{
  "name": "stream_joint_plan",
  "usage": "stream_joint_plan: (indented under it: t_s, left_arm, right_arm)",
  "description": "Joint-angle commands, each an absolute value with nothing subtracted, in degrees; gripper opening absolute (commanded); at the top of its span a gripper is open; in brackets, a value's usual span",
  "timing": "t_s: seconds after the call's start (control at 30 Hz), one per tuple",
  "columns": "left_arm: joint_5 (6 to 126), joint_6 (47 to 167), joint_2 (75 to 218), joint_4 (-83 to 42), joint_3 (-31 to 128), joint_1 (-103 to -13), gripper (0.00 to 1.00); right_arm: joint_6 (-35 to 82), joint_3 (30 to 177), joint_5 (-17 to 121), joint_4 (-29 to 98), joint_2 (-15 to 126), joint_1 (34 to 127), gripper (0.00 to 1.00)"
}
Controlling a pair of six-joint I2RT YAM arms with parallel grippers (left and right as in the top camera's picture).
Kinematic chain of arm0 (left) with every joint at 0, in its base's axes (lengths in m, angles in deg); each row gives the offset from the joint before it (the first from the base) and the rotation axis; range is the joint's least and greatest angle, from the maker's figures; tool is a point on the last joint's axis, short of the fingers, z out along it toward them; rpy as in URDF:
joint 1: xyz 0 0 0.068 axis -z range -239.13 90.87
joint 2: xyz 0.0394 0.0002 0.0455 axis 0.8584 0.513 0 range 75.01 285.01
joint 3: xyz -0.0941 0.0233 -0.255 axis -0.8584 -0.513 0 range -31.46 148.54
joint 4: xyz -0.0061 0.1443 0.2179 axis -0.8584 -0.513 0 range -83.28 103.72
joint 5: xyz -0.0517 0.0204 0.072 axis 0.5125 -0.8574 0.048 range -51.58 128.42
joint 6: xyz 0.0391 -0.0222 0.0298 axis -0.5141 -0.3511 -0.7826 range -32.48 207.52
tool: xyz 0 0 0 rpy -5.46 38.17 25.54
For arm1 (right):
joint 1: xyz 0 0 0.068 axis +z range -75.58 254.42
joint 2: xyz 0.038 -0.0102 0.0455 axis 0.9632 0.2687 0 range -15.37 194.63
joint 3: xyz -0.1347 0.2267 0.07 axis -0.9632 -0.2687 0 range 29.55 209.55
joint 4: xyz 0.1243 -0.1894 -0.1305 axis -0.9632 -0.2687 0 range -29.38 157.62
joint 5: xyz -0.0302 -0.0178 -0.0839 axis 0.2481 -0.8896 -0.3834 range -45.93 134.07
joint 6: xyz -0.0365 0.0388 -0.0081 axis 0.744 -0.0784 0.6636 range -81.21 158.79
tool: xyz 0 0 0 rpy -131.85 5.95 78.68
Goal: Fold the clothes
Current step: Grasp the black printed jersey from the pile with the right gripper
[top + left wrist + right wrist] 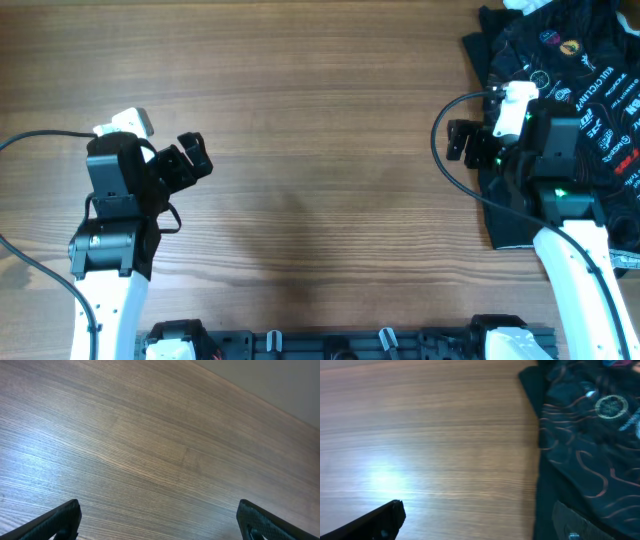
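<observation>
Black clothes (580, 60) heaped, their edge just beside right gripper (461, 140)

Brown wood-grain table (320, 150), horiz. grain, carries a pile: crumpled black clothes (565, 55) w/ logos and reddish lines and a white cloth, heaped at far-right corner, partly past frame edge.

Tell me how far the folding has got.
Done: nothing; the black T-shirt lies crumpled at the right edge of the table. In hand: the right gripper hovers open over the shirt's left edge, gripping nothing; the left gripper is open above bare wood. Left: spreading it flat and every fold.
</observation>
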State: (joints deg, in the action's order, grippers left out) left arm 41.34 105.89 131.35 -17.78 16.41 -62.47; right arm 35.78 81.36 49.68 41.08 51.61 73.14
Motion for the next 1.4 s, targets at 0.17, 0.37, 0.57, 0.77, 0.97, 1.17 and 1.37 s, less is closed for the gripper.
stream_joint_plan:
  t_s: [0.17, 0.37, 0.57, 0.77, 0.97, 1.17, 1.37]
  left_arm:
    - [41.97, 106.02, 131.66, -17.61, 17.53, -62.14, 1.00]
    - [42.04, 106.02, 131.66, -17.63, 17.53, -62.14, 1.00]
    - [42.04, 106.02, 131.66, -17.59, 17.53, -62.14, 1.00]
    - [42.04, 106.02, 131.66, -16.93, 17.53, -62.14, 1.00]
    - [42.28, 106.02, 131.66, -16.95, 17.53, -62.12, 1.00]
    - [47.13, 106.04, 131.66, -15.82, 17.53, -62.12, 1.00]
    - [55.55, 109.43, 140.16, -7.47, 17.53, -56.83, 1.00]
  right_arm:
    - [30.54, 82.58, 24.70, 40.16, 67.96, 59.00, 0.95]
    - [27.78, 82.47, 27.87, 41.47, 78.27, 49.77, 0.75]
    - [28.46, 84.33, 37.85, 38.08, 77.03, 48.57, 0.04]
    - [37.07, 95.94, 75.69, 31.85, 63.11, 66.43, 0.04]
    - [29.38, 95.92, 69.35, 49.65, 76.13, 104.13, 0.04]
    - [29.16, 97.45, 54.58, 63.37, 80.18, 111.74, 0.34]
    - [29.44, 99.72, 40.67, 42.76, 66.60, 94.97, 1.00]
